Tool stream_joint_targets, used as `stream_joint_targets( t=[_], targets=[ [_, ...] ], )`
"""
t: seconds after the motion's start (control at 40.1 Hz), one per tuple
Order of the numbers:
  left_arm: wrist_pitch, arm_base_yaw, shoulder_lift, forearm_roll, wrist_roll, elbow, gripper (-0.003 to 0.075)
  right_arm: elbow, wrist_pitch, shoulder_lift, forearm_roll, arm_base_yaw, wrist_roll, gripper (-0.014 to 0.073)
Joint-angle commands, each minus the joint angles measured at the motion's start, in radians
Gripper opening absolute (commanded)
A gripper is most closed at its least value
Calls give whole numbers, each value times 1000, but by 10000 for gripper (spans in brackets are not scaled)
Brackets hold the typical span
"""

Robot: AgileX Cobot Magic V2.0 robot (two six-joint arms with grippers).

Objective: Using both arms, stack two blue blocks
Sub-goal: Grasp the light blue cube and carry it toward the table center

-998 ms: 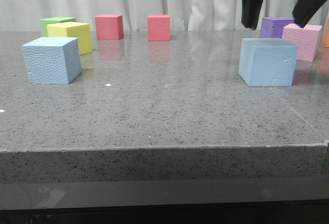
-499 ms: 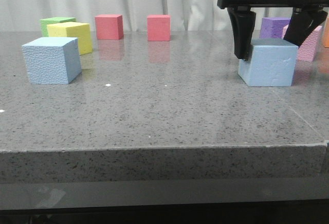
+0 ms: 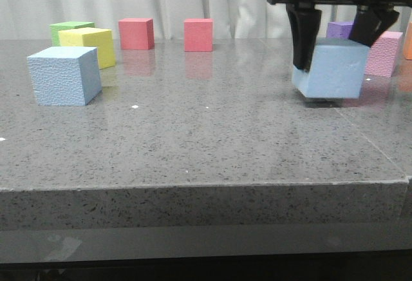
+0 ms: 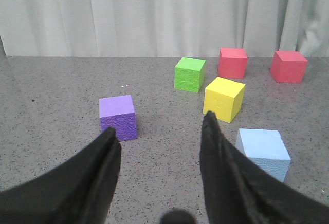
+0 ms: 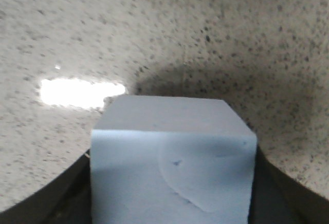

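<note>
Two dark fingers of the right gripper (image 3: 333, 52) clamp one blue block (image 3: 329, 69) from either side, and the block hangs slightly tilted just clear of the table (image 3: 212, 139), a thin shadow under it. From the right wrist, the same block (image 5: 172, 160) fills the space between the fingers, with a curved crease on its near face and speckled stone beyond. Just behind this gripper sit a purple cube (image 3: 340, 29) and a pink cube (image 3: 385, 53), both apart from the held block.

Far off to that gripper's left, the second blue block (image 3: 65, 75) rests flat on the table, untouched. Behind it stand a yellow cube (image 3: 90, 46) and a green cube (image 3: 69, 29), with two red cubes (image 3: 136, 33) (image 3: 198, 35) farther back by the curtain.

Left gripper (image 4: 160, 142) hovers with its fingers about half open and nothing between them. Beside its one finger lies the second blue block (image 4: 264, 152); beyond its other finger a purple cube (image 4: 118, 117).
</note>
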State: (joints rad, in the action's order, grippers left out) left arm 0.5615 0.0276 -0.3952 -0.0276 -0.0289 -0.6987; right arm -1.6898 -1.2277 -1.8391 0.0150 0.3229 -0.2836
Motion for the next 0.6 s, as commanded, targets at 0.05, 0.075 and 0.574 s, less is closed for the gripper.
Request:
stream_joint_targets(
  t=[0.05, 0.075, 0.574],
  targets=[
    [-79, 3, -14, -4, -2, -31, 347, -97, 1, 54, 11, 66, -6, 393],
    [-79, 3, -14, -4, -2, -31, 347, -109, 8, 51, 11, 78, -22, 393],
    [-79, 3, -14, -4, -2, -31, 347, -240, 98, -93, -205, 280, -273, 393]
  ],
)
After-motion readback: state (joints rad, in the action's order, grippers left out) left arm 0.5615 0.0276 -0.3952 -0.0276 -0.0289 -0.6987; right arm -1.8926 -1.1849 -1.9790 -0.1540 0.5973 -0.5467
